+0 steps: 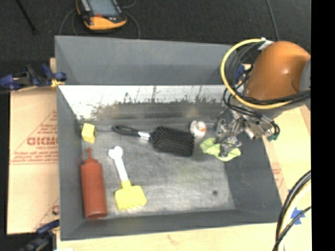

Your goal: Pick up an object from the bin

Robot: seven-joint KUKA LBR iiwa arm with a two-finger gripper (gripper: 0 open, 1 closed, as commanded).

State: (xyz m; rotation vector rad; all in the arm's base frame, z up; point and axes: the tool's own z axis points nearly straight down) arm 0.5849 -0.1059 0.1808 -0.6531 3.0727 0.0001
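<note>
Gripper (228,141) hangs low at the right side of the bin (157,61), close to the right wall, and you cannot tell whether it is wide or narrow. Right beneath it lies a small crumpled yellow-green thing (210,147), partly covered by the gripper; you cannot tell whether the two touch. Above the gripper you see the arm's orange cover (277,69).

Just left of the yellow-green thing, nearer the back wall, sits a small white and orange ball (198,128). Beside that lies a black hairbrush (172,140), its handle pointing toward the left wall. Well apart, by the left wall, you have a yellow block (88,133) and a red bottle (93,186) lying along the wall toward the front-left corner. Next to the bottle lies a yellow scrubbing brush (129,196) with a white handle.
</note>
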